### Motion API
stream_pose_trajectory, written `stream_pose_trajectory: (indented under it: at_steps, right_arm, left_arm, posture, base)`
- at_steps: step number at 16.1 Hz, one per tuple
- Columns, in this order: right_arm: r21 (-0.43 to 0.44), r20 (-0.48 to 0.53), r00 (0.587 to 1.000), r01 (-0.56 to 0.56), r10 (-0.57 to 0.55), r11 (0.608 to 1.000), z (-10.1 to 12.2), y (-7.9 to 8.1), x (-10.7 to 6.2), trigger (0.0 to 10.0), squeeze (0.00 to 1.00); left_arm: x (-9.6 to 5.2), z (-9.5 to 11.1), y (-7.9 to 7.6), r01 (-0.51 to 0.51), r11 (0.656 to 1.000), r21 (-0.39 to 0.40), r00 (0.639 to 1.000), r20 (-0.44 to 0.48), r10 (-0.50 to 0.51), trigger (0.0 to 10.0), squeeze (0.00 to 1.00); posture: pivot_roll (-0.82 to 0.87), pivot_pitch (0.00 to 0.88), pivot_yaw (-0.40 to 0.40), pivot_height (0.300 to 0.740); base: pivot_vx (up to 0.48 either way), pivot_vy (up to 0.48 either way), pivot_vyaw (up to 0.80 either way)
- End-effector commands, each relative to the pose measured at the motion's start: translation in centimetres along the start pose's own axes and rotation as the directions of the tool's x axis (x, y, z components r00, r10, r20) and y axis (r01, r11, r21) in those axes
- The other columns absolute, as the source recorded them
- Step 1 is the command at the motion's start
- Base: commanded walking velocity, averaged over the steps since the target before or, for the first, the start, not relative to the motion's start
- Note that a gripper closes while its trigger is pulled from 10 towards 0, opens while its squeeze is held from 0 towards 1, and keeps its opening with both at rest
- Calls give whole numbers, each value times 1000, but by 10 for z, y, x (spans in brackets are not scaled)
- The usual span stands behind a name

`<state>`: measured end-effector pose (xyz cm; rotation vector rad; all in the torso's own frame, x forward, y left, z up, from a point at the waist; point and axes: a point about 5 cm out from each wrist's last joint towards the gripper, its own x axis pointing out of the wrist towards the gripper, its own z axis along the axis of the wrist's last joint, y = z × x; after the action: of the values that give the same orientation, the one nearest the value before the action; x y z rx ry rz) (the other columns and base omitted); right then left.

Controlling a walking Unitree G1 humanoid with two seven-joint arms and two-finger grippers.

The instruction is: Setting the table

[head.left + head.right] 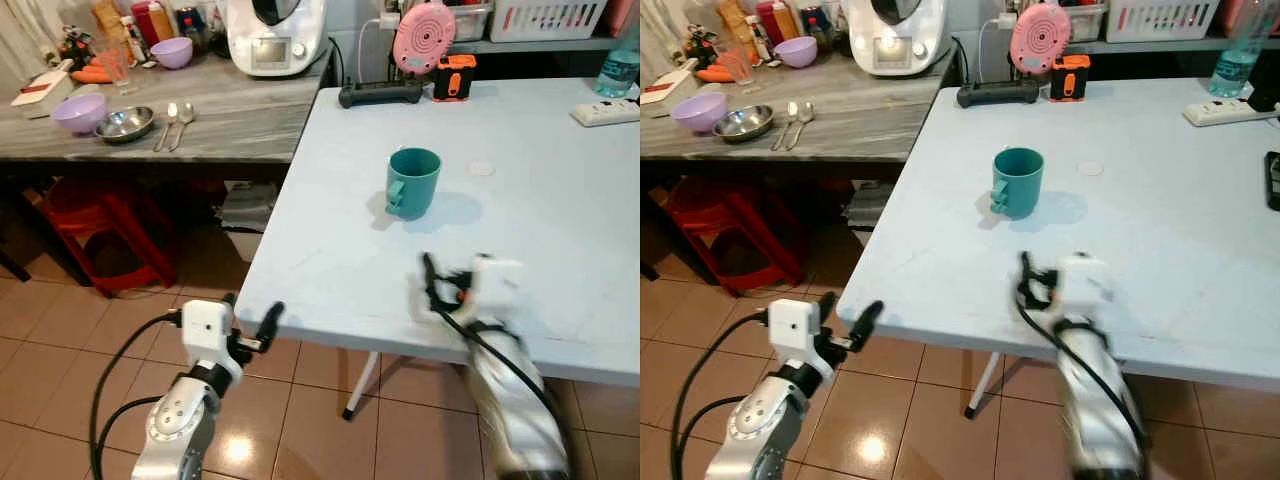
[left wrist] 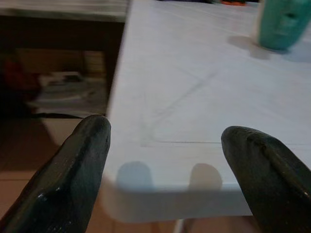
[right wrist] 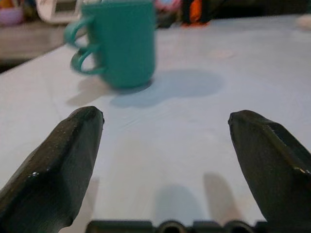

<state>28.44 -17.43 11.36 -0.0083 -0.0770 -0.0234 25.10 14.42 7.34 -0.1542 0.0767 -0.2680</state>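
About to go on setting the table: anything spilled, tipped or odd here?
Nothing stands out. The mug stands upright on the table, no spill around it. Both end effectors, left and right, are open.

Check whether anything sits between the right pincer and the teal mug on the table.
Nothing visible does. The right pincer, open, hangs over the near part of the light blue table, and only bare tabletop lies between it and the teal mug.
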Motion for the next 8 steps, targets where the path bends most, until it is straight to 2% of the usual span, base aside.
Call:
stream_pose_trajectory:
  at_steps: [1,2,4,5,8]
  right_arm:
    - [-1,52,999,-7,7,1000,10,1,-4,10000,0]
    - [-23,69,998,12,-10,1000,12,-5,-16,10000,0]
    - [-49,66,998,13,-10,999,12,-7,-28,10000,0]
    - [-50,61,998,13,-10,999,12,-7,-30,10000,0]
    - [-53,52,999,15,-12,998,11,-8,-32,10000,0]
  left_arm:
    - [-2,-1,9,-42,999,19,999,-2,42,10000,0]
    - [0,2,10,-39,999,11,999,13,39,10000,0]
    - [6,8,8,-12,1000,-10,999,43,12,10000,0]
    - [8,10,7,-1,1000,-6,999,53,2,10000,0]
    - [13,12,4,25,1000,-15,998,66,-24,10000,0]
  posture:
    - [-19,36,111,740]
    - [-37,23,120,740]
    - [-55,10,129,740]
    - [-55,10,129,740]
    - [-62,4,135,740]
  base:
    - [0,0,0]
    - [0,0,0]
    - [0,0,0]
    - [0,0,0]
    - [297,0,0]
